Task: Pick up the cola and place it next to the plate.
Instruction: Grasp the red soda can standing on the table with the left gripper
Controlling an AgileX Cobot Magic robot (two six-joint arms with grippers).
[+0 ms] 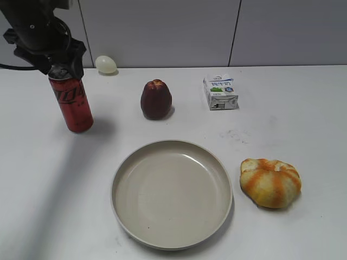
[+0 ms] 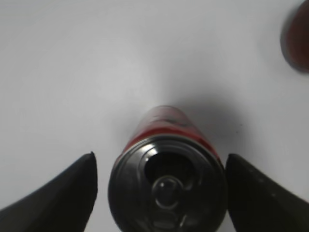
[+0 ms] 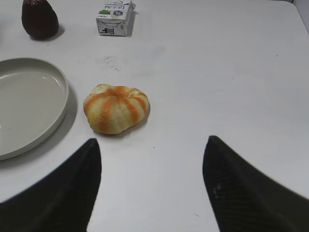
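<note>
Left gripper straddles the top of the upright cola, fingers spread with gaps either side, not clamping. Right gripper open above the table, near the plate.

An orange-striped bun lies ahead of the right jaws, a milk carton and dark fruit farther off; a pale egg sits by the wall.

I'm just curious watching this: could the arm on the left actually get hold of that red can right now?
Probably yes. The left gripper is already above the cola, one finger on each side of its silver top, gaps showing, so it is not clamped yet. Nothing stands between them; the dark red fruit sits well aside.
</note>
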